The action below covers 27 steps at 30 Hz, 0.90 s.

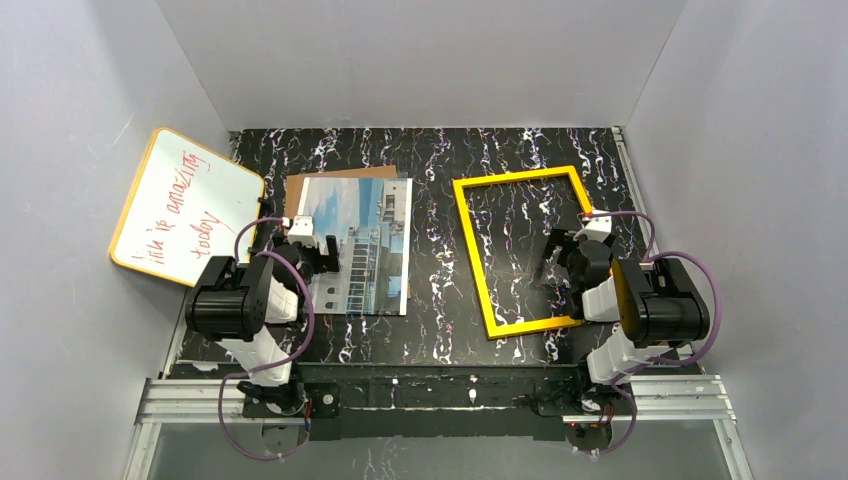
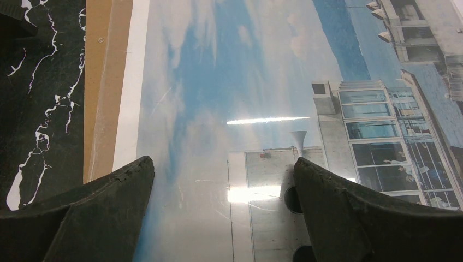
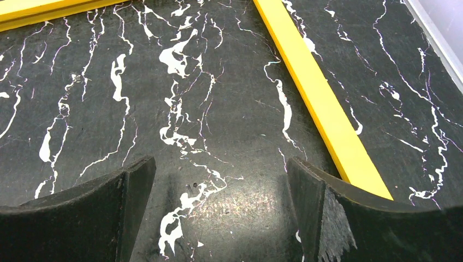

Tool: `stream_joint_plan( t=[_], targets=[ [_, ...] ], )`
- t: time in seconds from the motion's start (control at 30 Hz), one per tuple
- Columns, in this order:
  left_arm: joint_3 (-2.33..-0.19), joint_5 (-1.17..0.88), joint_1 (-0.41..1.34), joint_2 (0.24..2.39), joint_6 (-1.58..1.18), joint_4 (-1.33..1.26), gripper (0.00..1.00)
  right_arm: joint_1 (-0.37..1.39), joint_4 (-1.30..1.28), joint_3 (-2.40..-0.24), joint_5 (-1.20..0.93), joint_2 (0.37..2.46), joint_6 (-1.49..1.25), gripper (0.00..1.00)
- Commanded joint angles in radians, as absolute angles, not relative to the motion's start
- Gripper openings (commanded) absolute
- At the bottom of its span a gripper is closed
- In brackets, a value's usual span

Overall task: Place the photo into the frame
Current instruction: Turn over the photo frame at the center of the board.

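Observation:
The photo (image 1: 360,250) lies face up on the left half of the table, a white building under blue cloudy sky (image 2: 229,82). My left gripper (image 1: 328,258) hangs just above its left part, open, with sky print showing between the fingertips (image 2: 224,164). The frame (image 1: 471,250), a thin yellow rectangle, lies flat on the right half. My right gripper (image 1: 553,262) hovers open over the inside of the frame, close to its right bar (image 3: 322,103). Only the marbled surface shows between its tips (image 3: 221,164).
A brown backing board (image 1: 340,174) lies under the photo and sticks out at its far and left edges (image 2: 101,82). A yellow-edged whiteboard (image 1: 185,205) with red writing leans against the left wall. White walls close in the black marbled table (image 1: 430,160).

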<state>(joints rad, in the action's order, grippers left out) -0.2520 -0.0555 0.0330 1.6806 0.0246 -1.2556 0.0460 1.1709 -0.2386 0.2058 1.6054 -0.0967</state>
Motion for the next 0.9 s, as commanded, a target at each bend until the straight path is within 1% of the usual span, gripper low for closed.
stream_joint_plan(
  t=[0.0, 0.23, 0.3, 0.33, 0.37, 0.43, 0.5, 0.53, 0.6, 0.63, 0.7, 0.77, 0.83, 0.87],
  targets=[
    [-0.252, -0.042, 0.036, 1.677, 0.028, -1.266, 0.98, 0.044, 1.223, -0.247, 0.210, 1.597, -0.078, 0.99],
    [-0.253, -0.041, 0.036, 1.676, 0.026, -1.266, 0.98, 0.044, 1.221, -0.247, 0.211, 1.597, -0.079, 0.99],
    [-0.284, -0.037, 0.031, 1.639, 0.012, -1.199, 0.98, 0.044, 1.231, -0.248, 0.229, 1.597, -0.082, 0.99],
    [-0.338, -0.028, 0.022, 1.602, 0.008, -1.070, 0.98, 0.044, 1.216, -0.251, 0.285, 1.586, -0.104, 0.99],
    [-0.417, -0.016, 0.016, 1.569, -0.020, -0.906, 0.98, 0.044, 1.161, -0.255, 0.300, 1.547, -0.126, 0.99],
    [-0.606, 0.011, 0.014, 1.544, 0.033, -0.575, 0.98, 0.049, 1.135, -0.261, 0.307, 1.484, -0.105, 0.99],
    [-0.799, 0.011, 0.014, 1.560, 0.088, -0.282, 0.98, 0.050, 0.879, -0.342, 0.360, 1.379, -0.158, 0.99],
    [-0.891, 0.007, 0.014, 1.578, 0.117, -0.151, 0.98, 0.048, 0.764, -0.393, 0.429, 1.349, -0.238, 0.99],
    [-1.060, 0.001, 0.009, 1.621, 0.145, 0.084, 0.98, 0.038, 0.493, -0.513, 0.575, 1.324, -0.524, 0.99],
    [-1.128, -0.031, 0.003, 1.644, 0.155, 0.176, 0.98, 0.030, 0.376, -0.565, 0.569, 1.319, -0.617, 0.99],
    [-1.242, -0.093, -0.025, 1.676, 0.151, 0.318, 0.98, 0.009, 0.246, -0.646, 0.450, 1.326, -0.685, 0.99],
    [-1.322, -0.147, -0.052, 1.695, 0.138, 0.416, 0.98, 0.008, 0.146, -0.739, 0.292, 1.352, -0.666, 0.99],
    [-1.392, -0.181, -0.062, 1.707, 0.126, 0.495, 0.98, 0.008, 0.063, -0.825, 0.083, 1.390, -0.623, 0.99],
    [-1.417, -0.195, -0.064, 1.711, 0.126, 0.529, 0.98, 0.020, 0.028, -0.859, 0.037, 1.411, -0.605, 0.99]
  ],
)
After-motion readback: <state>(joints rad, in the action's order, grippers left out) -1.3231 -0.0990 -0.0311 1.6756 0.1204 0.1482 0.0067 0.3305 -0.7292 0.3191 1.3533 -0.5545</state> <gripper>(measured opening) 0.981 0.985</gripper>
